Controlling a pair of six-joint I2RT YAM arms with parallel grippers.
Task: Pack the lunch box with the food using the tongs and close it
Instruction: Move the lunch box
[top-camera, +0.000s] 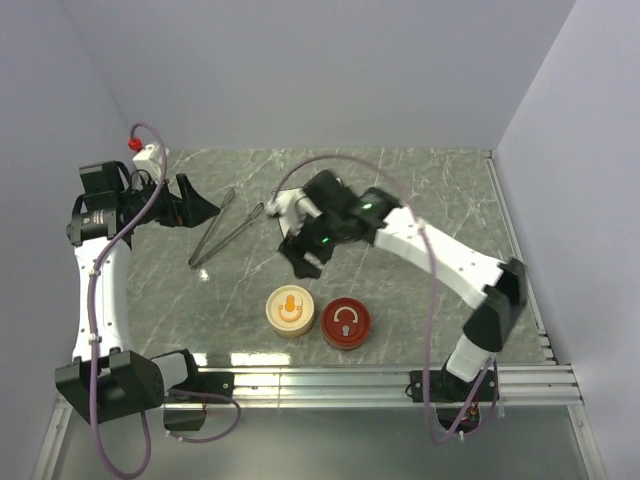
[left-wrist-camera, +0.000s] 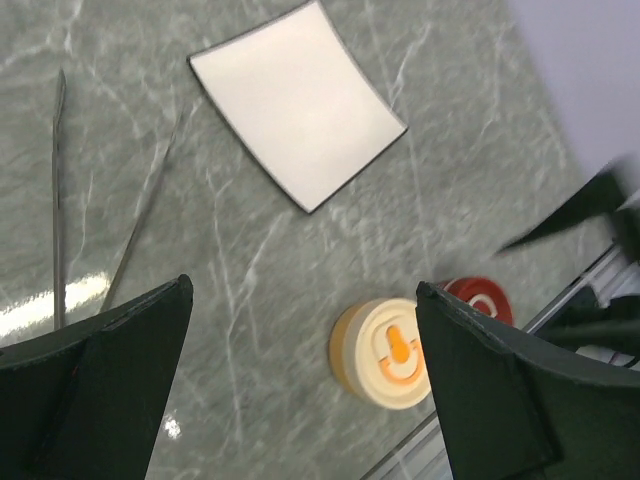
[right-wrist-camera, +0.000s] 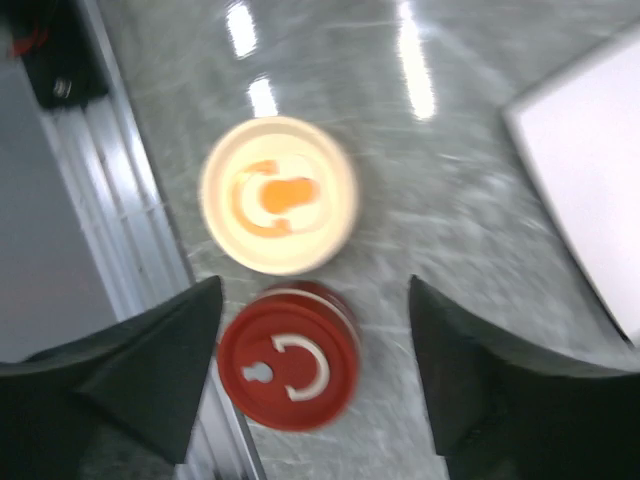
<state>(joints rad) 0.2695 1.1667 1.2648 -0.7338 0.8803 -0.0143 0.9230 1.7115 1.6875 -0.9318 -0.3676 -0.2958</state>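
The silver tongs (top-camera: 226, 230) lie on the marble table, their arms spread toward the far side; the left wrist view shows them too (left-wrist-camera: 58, 200). Two round lunch box tubs stand near the front rail with lids on: a cream-and-orange one (top-camera: 290, 310) (left-wrist-camera: 392, 352) (right-wrist-camera: 278, 195) and a red one (top-camera: 346, 323) (left-wrist-camera: 480, 300) (right-wrist-camera: 290, 355). My left gripper (top-camera: 200, 210) (left-wrist-camera: 303, 290) hovers open just left of the tongs, holding nothing. Above the tubs, my right gripper (top-camera: 305, 260) (right-wrist-camera: 315, 290) is open and holds nothing. No food is in view.
A white square plate (left-wrist-camera: 297, 115) (right-wrist-camera: 590, 180) lies bare on the table behind the tubs, under my right arm. A metal rail (top-camera: 400, 380) runs along the near edge. Grey walls close in the back and both sides.
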